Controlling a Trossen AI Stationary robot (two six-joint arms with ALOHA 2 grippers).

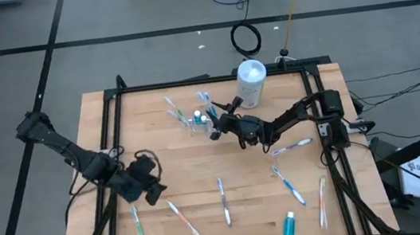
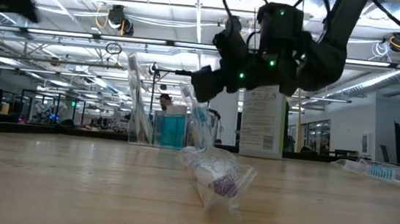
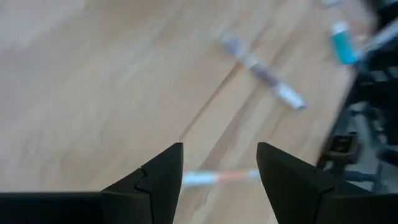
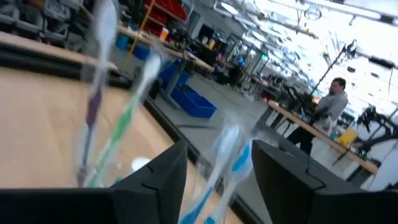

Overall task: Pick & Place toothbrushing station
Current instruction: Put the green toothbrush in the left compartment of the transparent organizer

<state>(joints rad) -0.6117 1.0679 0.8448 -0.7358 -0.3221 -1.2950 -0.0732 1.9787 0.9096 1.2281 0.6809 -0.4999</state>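
Right gripper (image 1: 215, 125) high over the table's far middle, fingers spread with nothing between, just beside the tumbler (image 1: 197, 122) and its upright brushes (image 4: 118, 134), blue-white one (image 4: 221, 168) nearest. Long axes vertical, so any grasp from the side. Left gripper (image 1: 153, 190) near the front left, likewise released, above a flat brush (image 3: 214, 178) lying crosswise.
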